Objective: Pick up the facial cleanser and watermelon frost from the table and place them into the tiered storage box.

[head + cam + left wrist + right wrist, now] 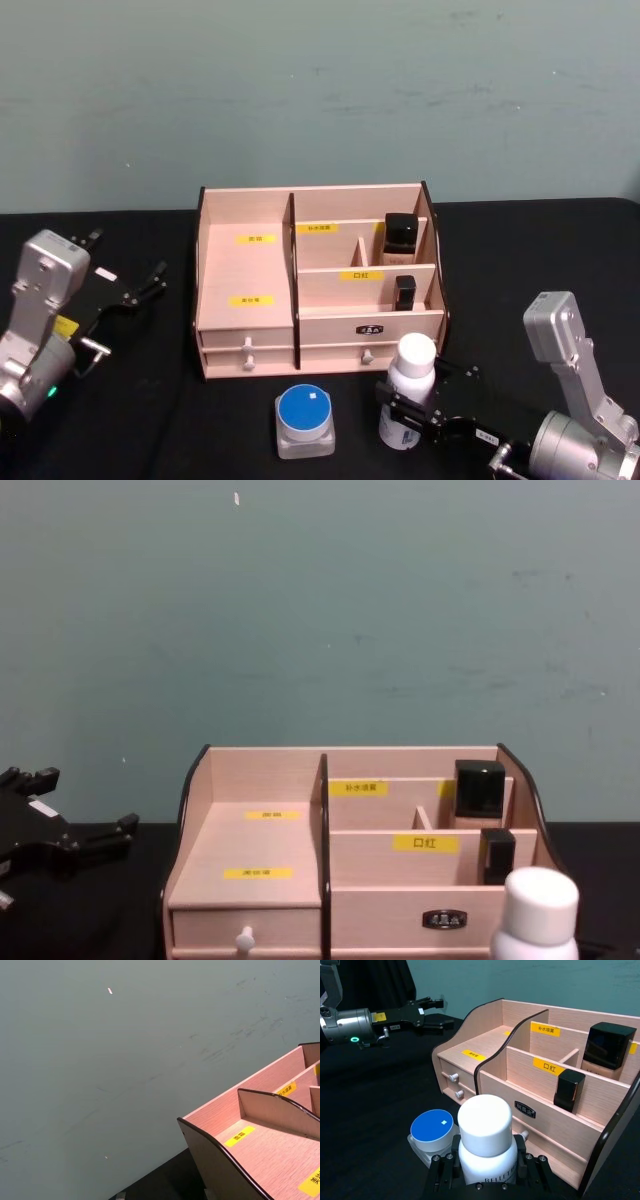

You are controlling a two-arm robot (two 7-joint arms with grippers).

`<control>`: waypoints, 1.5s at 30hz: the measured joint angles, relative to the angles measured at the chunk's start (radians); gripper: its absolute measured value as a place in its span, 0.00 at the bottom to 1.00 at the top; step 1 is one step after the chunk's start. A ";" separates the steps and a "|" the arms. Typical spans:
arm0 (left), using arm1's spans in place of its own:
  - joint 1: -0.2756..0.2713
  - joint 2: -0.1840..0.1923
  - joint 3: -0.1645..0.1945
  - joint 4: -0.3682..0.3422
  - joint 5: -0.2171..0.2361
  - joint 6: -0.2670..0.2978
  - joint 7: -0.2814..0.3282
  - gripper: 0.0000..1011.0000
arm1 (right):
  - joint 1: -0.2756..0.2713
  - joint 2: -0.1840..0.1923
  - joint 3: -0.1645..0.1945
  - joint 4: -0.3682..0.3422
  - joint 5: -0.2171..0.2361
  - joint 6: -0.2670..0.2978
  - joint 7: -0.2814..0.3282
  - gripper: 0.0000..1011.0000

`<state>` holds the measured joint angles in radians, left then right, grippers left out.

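box point(245, 270) holds two black bottles point(400, 233); right gripper point(416, 418) clasps white bottle point(415, 358).

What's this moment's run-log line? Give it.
right gripper: shut on facial cleanser, standing before tiered storage box | left gripper: open, parked left of box | blue-lidded jar: not gripped

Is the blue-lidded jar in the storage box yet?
No, the blue-lidded jar sits on the table in front of the tiered storage box, beside the white bottle gripped by the right gripper.
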<state>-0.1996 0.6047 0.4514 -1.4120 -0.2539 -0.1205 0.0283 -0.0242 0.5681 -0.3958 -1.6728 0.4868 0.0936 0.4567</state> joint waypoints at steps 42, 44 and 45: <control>0.000 0.000 0.000 0.000 0.000 0.000 0.000 1.00 | 0.302 -0.154 -0.014 0.042 -0.075 -0.004 -0.048 0.61; 0.000 0.000 0.000 0.000 0.000 0.000 0.000 1.00 | 0.325 -0.169 -0.019 0.073 -0.075 -0.014 -0.041 0.61; 0.000 0.000 0.000 0.000 0.000 0.000 0.000 1.00 | 0.332 -0.173 -0.021 0.083 -0.075 -0.018 -0.039 0.61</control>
<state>-0.1995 0.6046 0.4514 -1.4120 -0.2539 -0.1205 0.0283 0.3077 0.3948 -0.4167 -1.5898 0.4113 0.0759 0.4175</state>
